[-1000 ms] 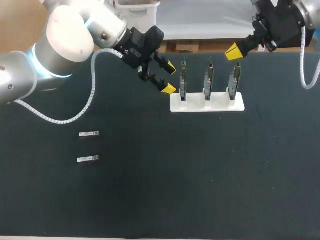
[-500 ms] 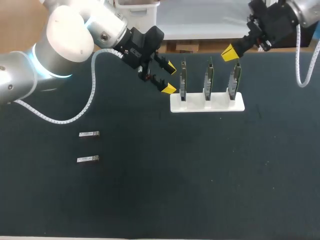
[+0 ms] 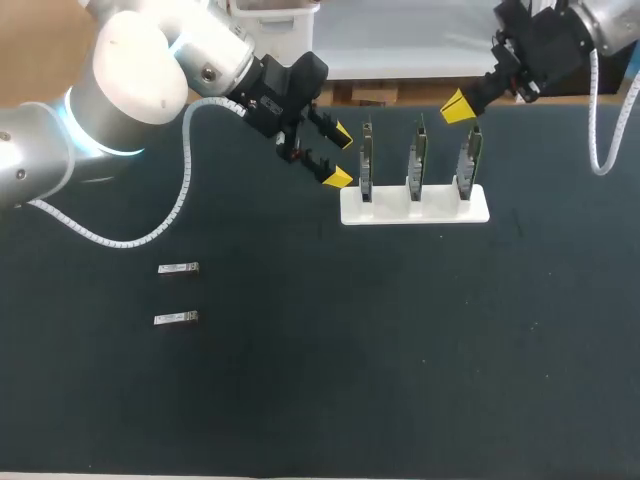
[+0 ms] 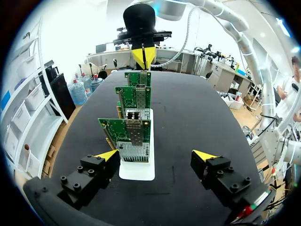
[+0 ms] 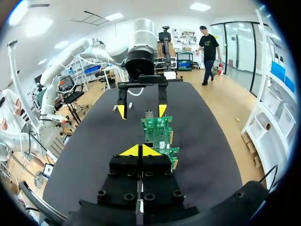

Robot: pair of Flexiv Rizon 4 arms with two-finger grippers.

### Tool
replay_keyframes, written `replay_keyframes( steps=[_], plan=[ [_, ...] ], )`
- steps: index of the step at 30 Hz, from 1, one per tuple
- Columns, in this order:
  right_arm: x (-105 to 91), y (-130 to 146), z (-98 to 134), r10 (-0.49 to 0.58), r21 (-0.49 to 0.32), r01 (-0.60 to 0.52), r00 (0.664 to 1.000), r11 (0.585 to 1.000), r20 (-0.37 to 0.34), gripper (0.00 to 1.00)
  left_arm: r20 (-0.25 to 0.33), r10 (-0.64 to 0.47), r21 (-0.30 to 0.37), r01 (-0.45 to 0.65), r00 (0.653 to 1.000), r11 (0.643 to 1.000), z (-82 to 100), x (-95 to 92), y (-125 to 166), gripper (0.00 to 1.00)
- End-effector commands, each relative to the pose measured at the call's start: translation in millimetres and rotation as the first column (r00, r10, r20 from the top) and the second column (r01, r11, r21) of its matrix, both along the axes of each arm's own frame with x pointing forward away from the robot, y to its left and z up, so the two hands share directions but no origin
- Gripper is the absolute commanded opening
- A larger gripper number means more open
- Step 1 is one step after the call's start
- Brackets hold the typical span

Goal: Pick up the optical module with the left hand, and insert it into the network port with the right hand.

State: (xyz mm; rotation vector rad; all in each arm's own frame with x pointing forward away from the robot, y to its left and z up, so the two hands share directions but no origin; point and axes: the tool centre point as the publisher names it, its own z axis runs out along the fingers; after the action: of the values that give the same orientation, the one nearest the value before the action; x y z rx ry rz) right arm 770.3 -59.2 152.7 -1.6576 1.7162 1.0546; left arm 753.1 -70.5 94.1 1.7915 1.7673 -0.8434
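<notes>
White stand [image 3: 415,208] = landmark. It holds three network cards [image 3: 418,155] upright in a row, each in its own slot. That probably keeps every port cage [image 4: 133,116] off the table mat [image 3: 400,350] and open for a straight push-in. The cages look to face the end of the stand where the L gripper hangs.

L gripper [image 3: 340,157]: just beside that end of the stand, level w/ the first card, claw wide and empty. Its wrist cam looks straight down the row of cards. My read: it's lined up on the ports, not on the pickup, so the grasp is not yet started.

Task's things: near module [image 3: 178,268] and far module [image 3: 176,318] lie flat on the mat, well apart from the stand, out past the L gripper's end. They lie parallel, one beside the other, nothing touching them. Flat and spaced like that, each leaves room for fingers on its long sides.

R gripper [image 3: 460,105]: up behind the stand's opposite end, near the third card, tips pressed together w/ nothing btwn them — prob. parked until a module comes over.

Writing: none legible. Each module has a pale top face, maybe a label, too small to read.
</notes>
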Motion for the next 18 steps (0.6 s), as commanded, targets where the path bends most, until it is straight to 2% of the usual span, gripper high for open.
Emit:
replay_keyframes(
  steps=[1, 13, 14, 15, 18],
  plan=[
    [3.1, -0.7, -2.0, -0.002, 0.002, 0.002, 1.0, 1.0, -0.007, 0.0, 0.0, -0.001, 0.001, 0.001, 1.0, 1.0, -0.1, 0.7, 0.0, 1.0],
    [4.4, -0.8, -1.8, -0.021, -0.001, 0.021, 1.0, 1.0, 0.006, 0.0, 0.0, -0.001, 0.001, 0.001, 1.0, 1.0, -0.1, 0.7, 0.0, 1.0],
    [4.1, -0.5, -1.8, -0.038, -0.008, 0.038, 0.999, 0.999, 0.009, 0.28, 0.0, -0.001, 0.001, 0.001, 1.0, 1.0, -0.1, 0.7, 0.0, 1.0],
    [4.1, -0.5, -1.8, -0.038, -0.008, 0.038, 0.999, 0.999, 0.009, 1.0, 0.0, -0.001, 0.001, 0.001, 1.0, 1.0, -0.1, 0.7, 0.0, 1.0],
    [4.1, -0.5, -1.8, -0.038, -0.008, 0.038, 0.999, 0.999, 0.009, 1.0, 0.0, -0.001, 0.001, 0.001, 1.0, 1.0, -0.1, 0.7, 0.0, 1.0]
  ],
)
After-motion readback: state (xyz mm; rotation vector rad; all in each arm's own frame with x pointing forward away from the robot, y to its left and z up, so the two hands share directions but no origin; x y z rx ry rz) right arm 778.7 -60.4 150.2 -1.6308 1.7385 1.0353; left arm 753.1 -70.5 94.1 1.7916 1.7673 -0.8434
